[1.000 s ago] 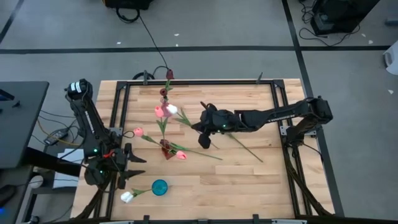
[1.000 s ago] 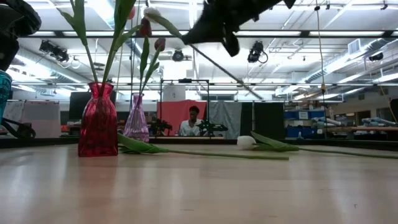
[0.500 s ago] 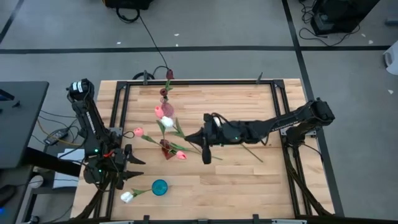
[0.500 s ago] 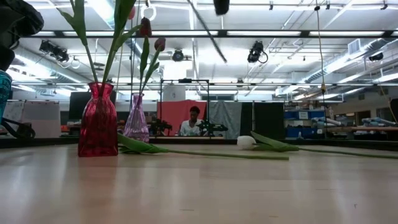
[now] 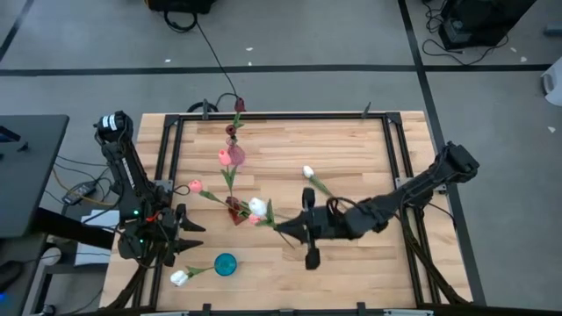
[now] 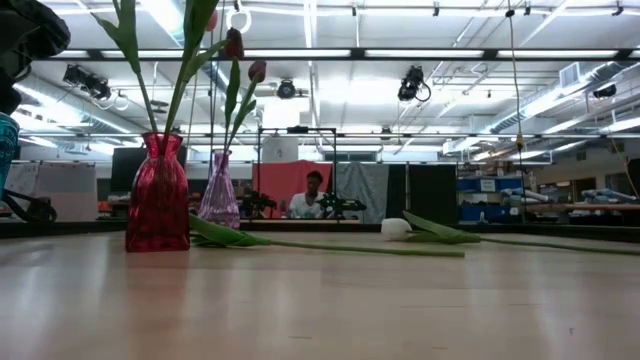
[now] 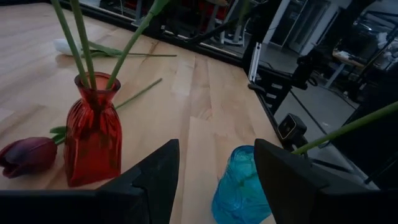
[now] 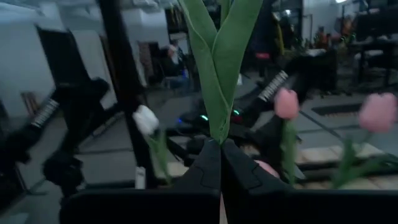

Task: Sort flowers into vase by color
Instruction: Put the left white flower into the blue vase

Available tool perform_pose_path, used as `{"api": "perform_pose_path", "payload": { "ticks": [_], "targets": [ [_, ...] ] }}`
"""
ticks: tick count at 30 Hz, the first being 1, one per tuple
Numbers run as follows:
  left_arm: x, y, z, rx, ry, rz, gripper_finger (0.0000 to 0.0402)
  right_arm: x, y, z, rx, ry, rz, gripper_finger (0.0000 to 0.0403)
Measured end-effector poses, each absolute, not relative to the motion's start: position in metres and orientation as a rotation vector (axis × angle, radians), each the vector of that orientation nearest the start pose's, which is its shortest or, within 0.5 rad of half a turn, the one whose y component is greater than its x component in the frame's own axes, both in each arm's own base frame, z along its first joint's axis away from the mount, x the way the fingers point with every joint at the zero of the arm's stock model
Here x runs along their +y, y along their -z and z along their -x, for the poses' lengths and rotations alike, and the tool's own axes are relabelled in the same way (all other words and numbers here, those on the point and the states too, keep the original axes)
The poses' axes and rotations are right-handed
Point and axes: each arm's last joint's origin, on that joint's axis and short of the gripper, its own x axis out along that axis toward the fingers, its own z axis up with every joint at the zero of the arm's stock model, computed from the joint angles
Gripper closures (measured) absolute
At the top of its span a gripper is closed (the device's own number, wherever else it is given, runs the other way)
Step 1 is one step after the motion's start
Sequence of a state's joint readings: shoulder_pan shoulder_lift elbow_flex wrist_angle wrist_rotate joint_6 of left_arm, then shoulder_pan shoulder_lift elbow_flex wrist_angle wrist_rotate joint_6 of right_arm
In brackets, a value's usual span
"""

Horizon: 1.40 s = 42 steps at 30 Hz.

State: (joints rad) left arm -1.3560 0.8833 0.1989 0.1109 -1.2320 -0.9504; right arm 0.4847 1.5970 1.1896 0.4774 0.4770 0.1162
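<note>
Table of light wood carries the same things as before, but the right arm stands in a new place. One second ago it reached over the middle of the table, high beside the pink heads; now it is stretched still higher toward the front edge, and the right gripper lies just right of the red vase. In the low view the dark gripper that filled the top of the picture before is gone.

The right gripper's fingers are pressed together on a green stem, as the right wrist view shows, and they hold a white tulip whose head now hangs close over the red vase; earlier this head was farther back, near the pink ones. A second white tulip, hidden under the arm before, now lies bare on the wood.

The left gripper waits at the front left corner as before, with its fingers partly open. Near it stands the blue vase, with a white flower in it.

The purple vase at the back holds maroon tulips, unchanged.

No brand, label or writing can be read.
</note>
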Motion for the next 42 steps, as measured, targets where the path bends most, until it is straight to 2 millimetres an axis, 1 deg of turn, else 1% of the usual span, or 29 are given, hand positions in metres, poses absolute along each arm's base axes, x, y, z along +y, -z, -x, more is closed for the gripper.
{"api": "perform_pose_path", "payload": {
  "ticks": [1,4,9,13,20,24,27,29,37,42],
  "targets": [
    [-0.136,-0.157,-0.058,0.193,0.035,0.395,0.0188,0.164,-0.332,-0.333,-0.08,-0.018,-0.149,0.0398],
    [-0.136,-0.157,-0.058,0.192,0.036,0.39,0.0188,0.175,-0.323,-0.338,-0.111,-0.044,-0.154,0.0398],
    [-0.138,-0.161,-0.058,0.168,0.037,0.351,0.0188,0.181,-0.305,-0.35,-0.126,-0.045,-0.168,0.0398],
    [-0.14,-0.166,-0.059,0.147,0.051,0.328,0.0188,0.187,-0.303,-0.363,-0.129,-0.047,-0.167,0.0398],
    [-0.141,-0.168,-0.059,0.147,0.069,0.311,0.0188,0.211,-0.297,-0.401,-0.14,-0.111,-0.094,0.0398],
    [-0.141,-0.168,-0.059,0.147,0.07,0.313,0.0188,0.225,-0.288,-0.425,-0.118,-0.14,-0.058,0.0398],
    [-0.141,-0.168,-0.059,0.149,0.069,0.328,0.0188,0.232,-0.284,-0.44,-0.133,-0.149,-0.02,0.0398],
    [-0.142,-0.167,-0.059,0.15,0.068,0.326,0.0188,0.234,-0.282,-0.45,-0.148,-0.144,0.005,0.0398],
    [-0.152,-0.155,-0.061,0.171,0.071,0.339,0.0188,0.23,-0.274,-0.49,-0.201,-0.17,0.017,0.0398],
    [-0.157,-0.148,-0.062,0.177,0.071,0.321,0.0188,0.229,-0.268,-0.507,-0.219,-0.172,0.067,0.0398]
  ]
}}
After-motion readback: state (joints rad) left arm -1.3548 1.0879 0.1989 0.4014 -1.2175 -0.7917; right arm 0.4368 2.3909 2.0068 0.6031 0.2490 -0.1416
